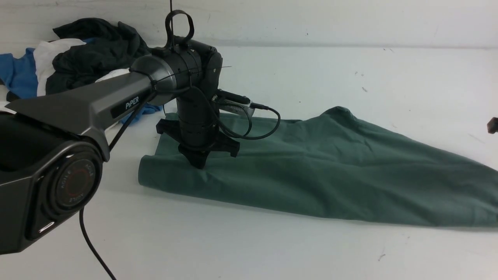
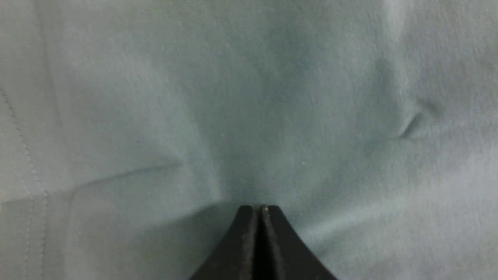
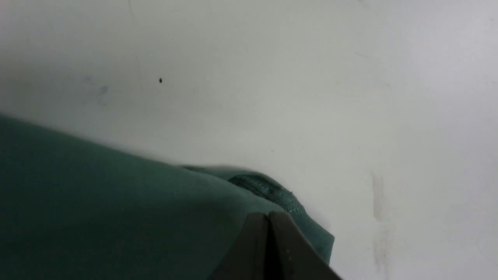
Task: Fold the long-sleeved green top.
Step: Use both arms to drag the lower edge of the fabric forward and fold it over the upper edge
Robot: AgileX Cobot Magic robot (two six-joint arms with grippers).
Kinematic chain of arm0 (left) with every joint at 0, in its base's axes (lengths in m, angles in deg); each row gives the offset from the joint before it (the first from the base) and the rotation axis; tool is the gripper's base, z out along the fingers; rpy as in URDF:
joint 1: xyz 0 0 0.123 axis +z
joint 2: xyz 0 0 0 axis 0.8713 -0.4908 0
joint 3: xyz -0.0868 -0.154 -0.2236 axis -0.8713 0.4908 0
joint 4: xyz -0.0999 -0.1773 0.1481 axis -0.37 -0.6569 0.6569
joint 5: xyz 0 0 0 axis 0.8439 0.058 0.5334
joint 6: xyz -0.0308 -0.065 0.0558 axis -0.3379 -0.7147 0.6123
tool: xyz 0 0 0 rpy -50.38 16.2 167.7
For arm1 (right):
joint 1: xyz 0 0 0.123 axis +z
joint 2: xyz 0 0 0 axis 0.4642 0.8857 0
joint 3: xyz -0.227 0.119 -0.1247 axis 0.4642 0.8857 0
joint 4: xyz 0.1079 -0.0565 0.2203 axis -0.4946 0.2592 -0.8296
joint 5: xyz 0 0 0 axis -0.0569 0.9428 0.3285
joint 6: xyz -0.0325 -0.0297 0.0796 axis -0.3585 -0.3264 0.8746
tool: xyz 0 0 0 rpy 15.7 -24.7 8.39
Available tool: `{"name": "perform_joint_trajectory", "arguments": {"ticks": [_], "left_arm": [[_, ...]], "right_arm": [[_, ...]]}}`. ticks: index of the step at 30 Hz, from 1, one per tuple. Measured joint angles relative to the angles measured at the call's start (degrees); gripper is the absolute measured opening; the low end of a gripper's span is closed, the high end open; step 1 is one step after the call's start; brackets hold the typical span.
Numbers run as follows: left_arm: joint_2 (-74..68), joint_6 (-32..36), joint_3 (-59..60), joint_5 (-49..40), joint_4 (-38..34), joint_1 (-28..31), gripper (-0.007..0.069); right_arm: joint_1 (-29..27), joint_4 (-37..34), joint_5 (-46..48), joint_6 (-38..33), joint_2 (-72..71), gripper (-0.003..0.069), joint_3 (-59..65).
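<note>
Nearest, the left arm [image 1: 50, 171] reaches forward from the near left. Its left gripper [image 1: 199, 160] is clenched, tip pressed down on the left end of the green long-sleeved top [image 1: 319, 175], which lies as a long band across the white table [image 1: 249, 249]. The right gripper [image 3: 268, 217] is also clenched, holding nothing, over a stitched edge of the top. Dark, white and blue garments [image 1: 74, 58] are heaped at the far left.

Bright, even, diffuse light; a soft shadow runs beneath the green long-sleeved top [image 1: 330, 175], lower centre of the front view. Both wrist views are soft and blurred
</note>
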Motion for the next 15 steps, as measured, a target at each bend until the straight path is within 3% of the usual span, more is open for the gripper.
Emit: {"name": "perform_joint_trajectory", "arguments": {"ticks": [8, 15], "left_arm": [[4.1, -3.8, -5.5, -0.4, 0.1, 2.1, -0.0004], [1.7, -4.8, -19.5, 0.4, -6.0, 11.9, -0.0004]], "right_arm": [[0.1, -2.3, 2.4, -0.6, -3.4, -0.0014, -2.6], [0.6, -4.1, 4.3, -0.8, -7.1, -0.0014, -3.1]]}}
